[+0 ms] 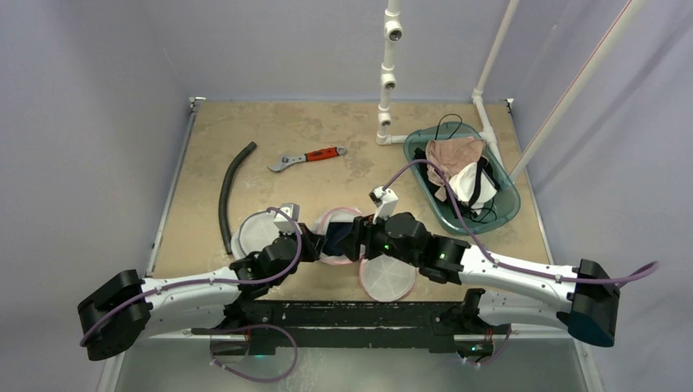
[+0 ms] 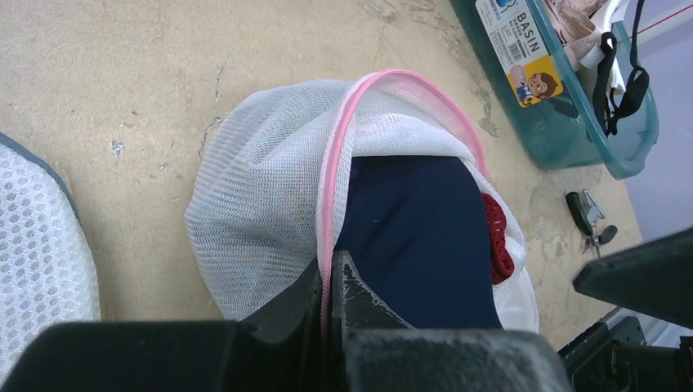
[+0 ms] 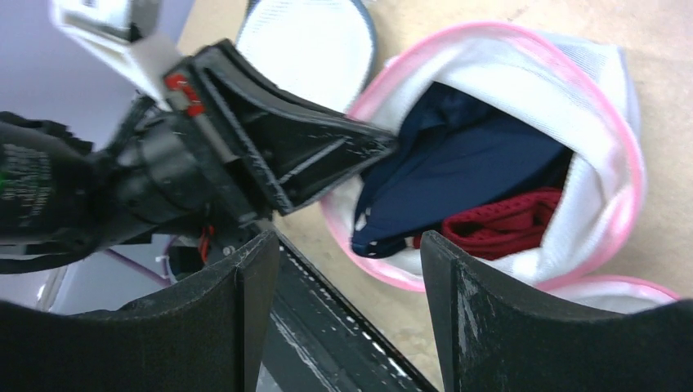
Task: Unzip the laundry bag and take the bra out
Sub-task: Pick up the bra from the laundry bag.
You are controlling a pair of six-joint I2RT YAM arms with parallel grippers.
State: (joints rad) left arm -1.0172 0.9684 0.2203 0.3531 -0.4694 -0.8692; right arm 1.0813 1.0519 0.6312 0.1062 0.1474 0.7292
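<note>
Seen from above, the white mesh laundry bag [image 1: 339,245] lies at the centre of the tan table [image 1: 245,122], between the two arms. Its pink-trimmed mouth is open on the navy bra [image 1: 337,238] inside. The left gripper [image 1: 315,247] meets the bag's left edge and the right gripper [image 1: 362,235] its right side. A second mesh bag [image 1: 257,233] sits to the left and a pink-rimmed mesh disc [image 1: 388,279] lower right of centre. A black hose [image 1: 231,192] and a red-handled wrench [image 1: 307,157] lie toward the upper left, with a teal basin [image 1: 502,211] of garments at right. In the left wrist view, the left gripper [image 2: 331,286] at bottom centre has its fingers pressed together on the bag's pink zipper edge [image 2: 335,180]. The bra [image 2: 417,237] fills the opening at centre right, with red lace [image 2: 496,237] on its right side. In the right wrist view, the right gripper [image 3: 347,245] stands with fingers spread at the bottom of the frame, holding nothing, just short of the open laundry bag [image 3: 605,98] at upper right. The left gripper [image 3: 310,155] reaches in from the left to the bag's rim.
</note>
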